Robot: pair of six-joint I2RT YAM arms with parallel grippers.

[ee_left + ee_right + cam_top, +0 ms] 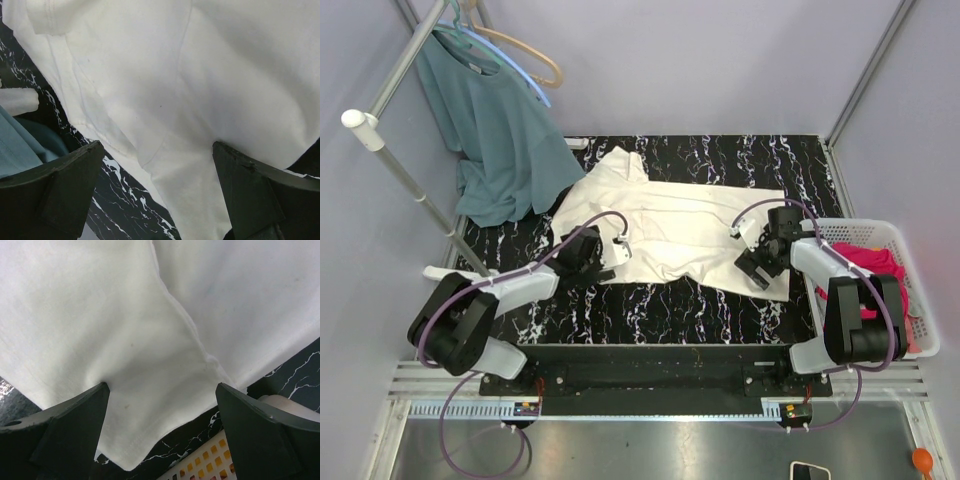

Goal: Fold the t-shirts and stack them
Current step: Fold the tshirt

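Observation:
The cream t-shirt (680, 225) lies spread flat on the black marbled table (720, 160). My left gripper (612, 250) is open over the shirt's near left edge; in the left wrist view the gripper (157, 175) has shirt cloth (175, 75) and bare table (125, 200) between its wide-apart fingers (60, 190). My right gripper (756, 256) is open at the shirt's near right corner; in its own view the gripper (162, 410) straddles that corner of the cloth (125, 315). Neither holds anything. The magenta-pink t-shirt (876, 262) lies bunched in the basket.
A white plastic basket (920, 300) stands off the table's right edge, also in the right wrist view (210, 460). A teal shirt (495, 130) hangs from a hanger on a rack at back left, drooping onto the table's left corner (20, 145).

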